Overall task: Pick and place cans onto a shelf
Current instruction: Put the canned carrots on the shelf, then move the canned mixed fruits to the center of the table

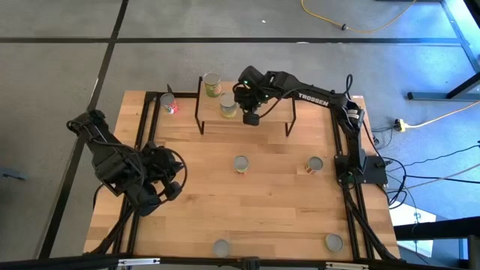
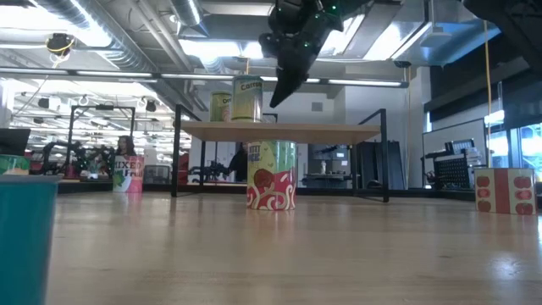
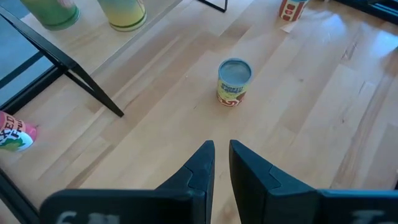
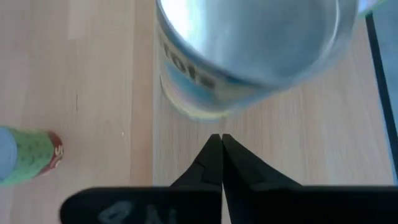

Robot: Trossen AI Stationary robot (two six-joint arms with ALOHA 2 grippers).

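The shelf (image 1: 271,112) stands at the table's far side. Two cans rest upright on its top board: a green-and-yellow one (image 1: 212,82) at the far left corner and a yellow-labelled one (image 1: 228,107) nearer the front. My right gripper (image 1: 252,118) is shut. It slants down over the board just right of the yellow-labelled can (image 2: 247,98); the low view shows a small gap between them. In the right wrist view that can (image 4: 249,56) looms right beyond the touching fingertips (image 4: 219,138). My left gripper (image 3: 222,149) waits over the table's left part, its fingers a narrow gap apart and holding nothing.
Loose cans stand on the table. A pink one (image 1: 170,105) is by the shelf's left legs. One stands mid-table (image 1: 241,163) and one to its right (image 1: 314,164). Two stand at the near edge (image 1: 220,247) (image 1: 333,241). The shelf's black legs (image 1: 199,112) ring the space under the board.
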